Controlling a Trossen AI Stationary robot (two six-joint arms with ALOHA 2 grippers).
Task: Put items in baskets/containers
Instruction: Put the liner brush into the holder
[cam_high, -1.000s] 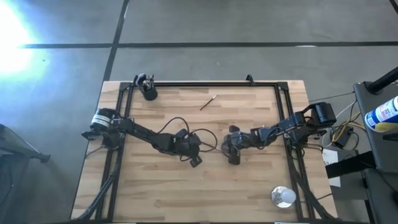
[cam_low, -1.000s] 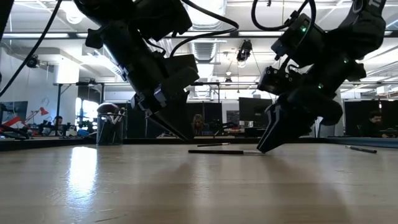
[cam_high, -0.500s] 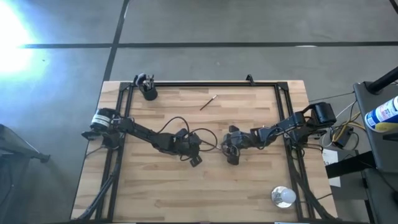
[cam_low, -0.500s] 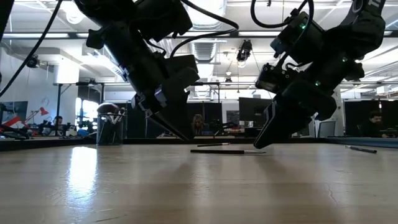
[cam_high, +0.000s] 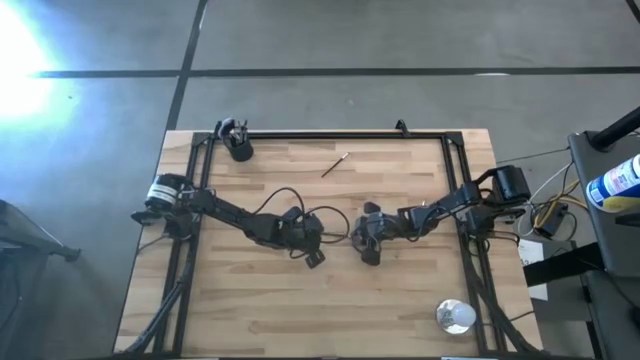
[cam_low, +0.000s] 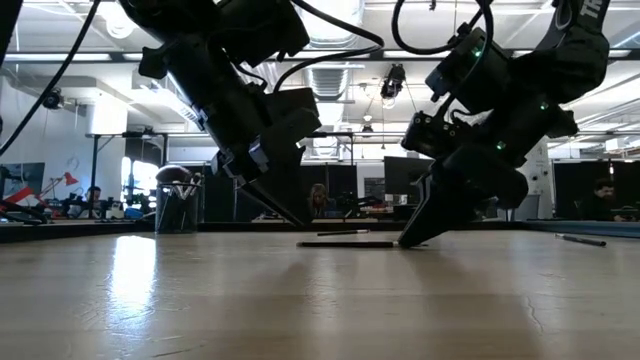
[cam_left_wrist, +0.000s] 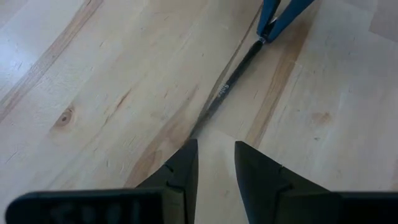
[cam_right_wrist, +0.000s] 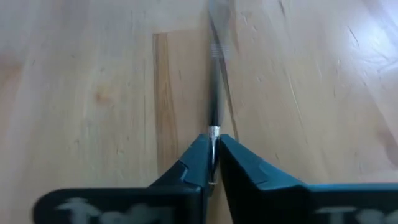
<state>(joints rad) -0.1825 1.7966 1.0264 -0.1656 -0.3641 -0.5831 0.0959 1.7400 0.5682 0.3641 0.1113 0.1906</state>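
The slim dark-handled makeup brush (cam_right_wrist: 215, 93) lies flat on the pale wooden bench (cam_high: 400, 300), its near end caught between the right gripper (cam_right_wrist: 213, 158) jaws, which are pressed in on the thin shaft close to a small silver band. It looks feather-light and stiff — a hard, smooth stick that could roll or slip out of a pinch, so a hold a little further in from the tip, square across the shaft, would seem safer than one right at the end. From the left wrist view the same brush (cam_left_wrist: 231, 84) runs away from the left gripper (cam_left_wrist: 216, 163), whose jaws stand slightly apart with nothing between them, just short of the brush's free end.

Against the earlier frames, the right arm has slid toward the left gripper and dipped, its jaw tips now down at the brush on the bench; the left arm has not budged.

Further out from both jaws, a second thin dark-handled brush (cam_high: 335, 165) lies alone toward the far edge, and the small black cylindrical cup (cam_high: 239, 148) sits at the far left corner with brush handles already poking up — well apart from either gripper. A shiny silver round object (cam_high: 455, 316) rests near the right arm's side.
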